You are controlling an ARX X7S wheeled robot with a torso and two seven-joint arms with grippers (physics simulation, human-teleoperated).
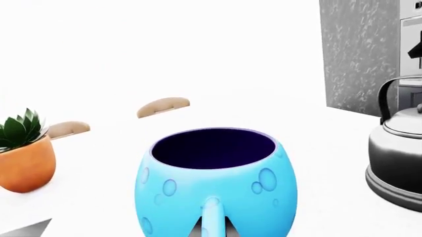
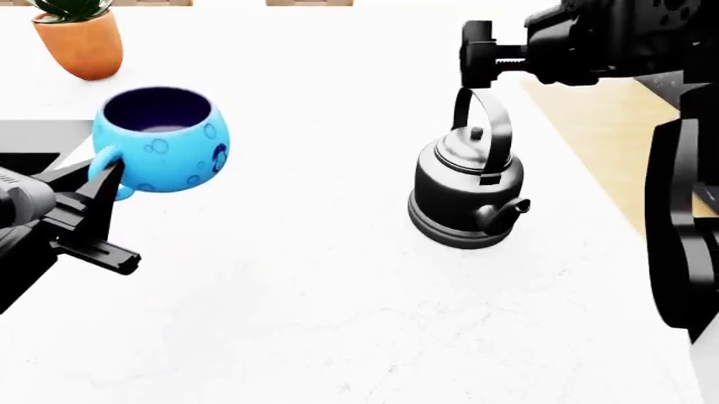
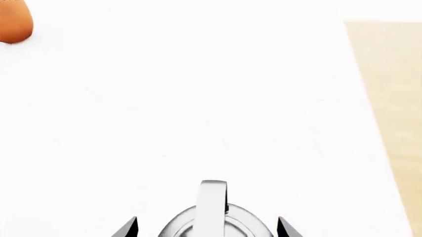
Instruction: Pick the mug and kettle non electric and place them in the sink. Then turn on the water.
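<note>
The bright-blue mug point(image 2: 160, 139) is held in the air near the corner of the sink point(image 2: 34, 135), of which only a grey rim and a black strip show at the left edge. My left gripper point(image 1: 211, 231) is shut on the mug's point(image 1: 218, 182) small handle, one dark fingertip pressed to each side. The dark grey kettle point(image 2: 464, 195) sits mid-counter. My right gripper point(image 2: 481, 55) hovers just above its arched handle, open. In the right wrist view the fingertips point(image 3: 129, 228) straddle the kettle point(image 3: 212, 212) without touching. No faucet or water is in view.
An orange plant pot point(image 2: 79, 38) stands at the back left, beside the mug in the left wrist view point(image 1: 26, 165). The white counter ends at the right, with wood floor point(image 2: 595, 126) beyond. A grey speckled panel point(image 1: 359, 54) rises behind the kettle point(image 1: 396, 153).
</note>
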